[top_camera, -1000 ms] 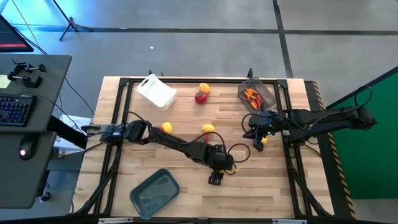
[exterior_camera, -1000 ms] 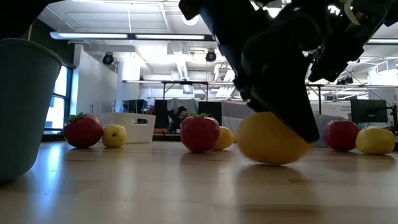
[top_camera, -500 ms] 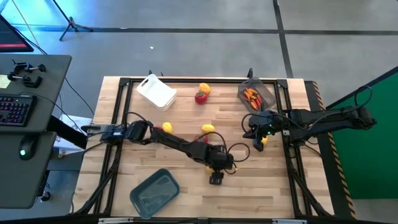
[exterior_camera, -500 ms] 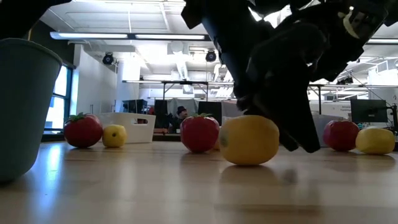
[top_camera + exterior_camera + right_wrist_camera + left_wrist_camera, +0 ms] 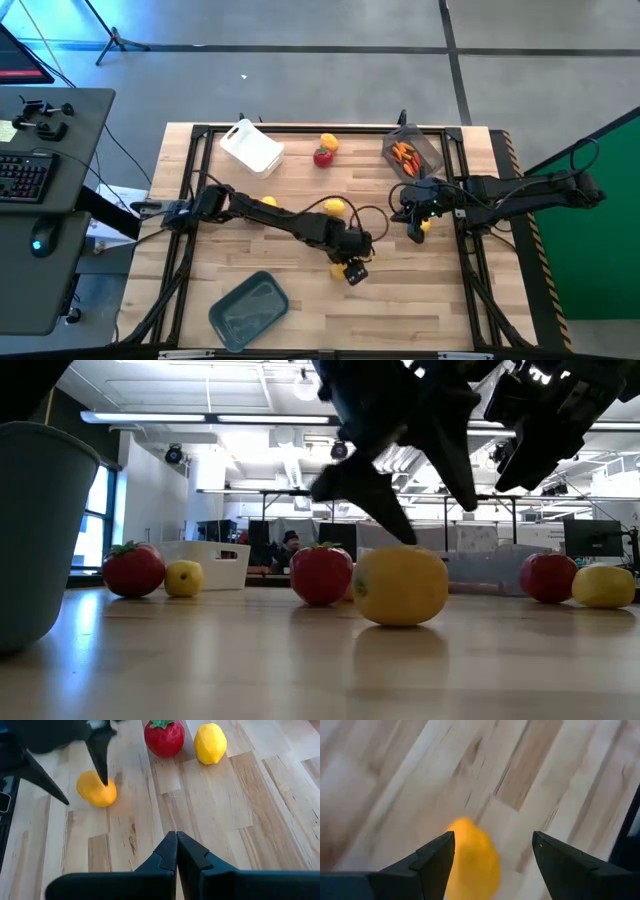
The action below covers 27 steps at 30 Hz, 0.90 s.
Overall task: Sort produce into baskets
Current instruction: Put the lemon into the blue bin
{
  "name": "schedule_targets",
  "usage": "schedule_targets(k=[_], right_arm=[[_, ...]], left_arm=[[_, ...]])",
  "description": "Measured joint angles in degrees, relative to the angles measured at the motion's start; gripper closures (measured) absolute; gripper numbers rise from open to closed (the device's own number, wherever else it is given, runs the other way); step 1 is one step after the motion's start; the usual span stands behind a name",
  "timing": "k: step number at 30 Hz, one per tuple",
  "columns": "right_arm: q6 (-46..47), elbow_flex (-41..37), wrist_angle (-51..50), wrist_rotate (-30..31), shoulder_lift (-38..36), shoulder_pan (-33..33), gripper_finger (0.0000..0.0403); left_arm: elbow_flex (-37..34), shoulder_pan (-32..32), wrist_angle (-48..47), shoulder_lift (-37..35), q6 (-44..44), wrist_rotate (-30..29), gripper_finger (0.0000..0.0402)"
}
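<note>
One yellow fruit (image 5: 339,269) lies on the bare wood of the table (image 5: 420,300), a little toward the near edge from the middle, close to the low camera. Looks nearly round in the low view (image 5: 401,586); seen from the left wrist (image 5: 472,860), an oval with its long axis running away from the camera, lying roughly across the table's boards. Which end is which cannot be told.

Sits free under the left gripper (image 5: 352,273), below and between the two spread fingers (image 5: 436,860), touching neither; tips hang just above it in the low view (image 5: 395,490). Nothing held.

Half a second ago that gripper stood lower and beside the fruit, hiding part of it; a second ago, right over it. Now raised and drawn back toward the middle of the table, fruit fully in sight and resting a little left of where it was a second ago.

Right gripper (image 5: 415,232) hovers near the right edge, fingers pressed together on nothing (image 5: 176,851), unmoved across the frames.

Blue-grey basket (image 5: 248,309) near the front left corner, white basket (image 5: 251,146) near the far left corner, dark clear basket (image 5: 412,151) at the far edge toward the right, unchanged.
</note>
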Motion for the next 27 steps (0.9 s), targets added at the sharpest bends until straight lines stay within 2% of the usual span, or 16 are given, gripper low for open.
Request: schedule_targets(k=[6, 14, 20, 27], right_arm=[[-1.7, 0.0, 0.0, 0.6, 0.0, 0.0, 0.0403], [-3.0, 0.0, 0.1, 0.7, 0.0, 0.0, 0.0403], [-2.4, 0.0, 0.2, 0.6, 0.0, 0.0, 0.0403], [0.6, 0.0, 0.1, -2.2, 0.0, 0.0, 0.0403]], left_arm=[[0.0, -4.2, -2.4, -0.7, -13.8, 0.3, 0.0148], [0.0, -6.0, -5.9, 1.7, -20.6, -3.9, 0.0134], [0.0, -5.0, -6.6, 1.5, -19.3, -4.9, 0.0133], [0.0, -4.2, -5.7, -0.6, -9.8, -4.3, 0.0133]])
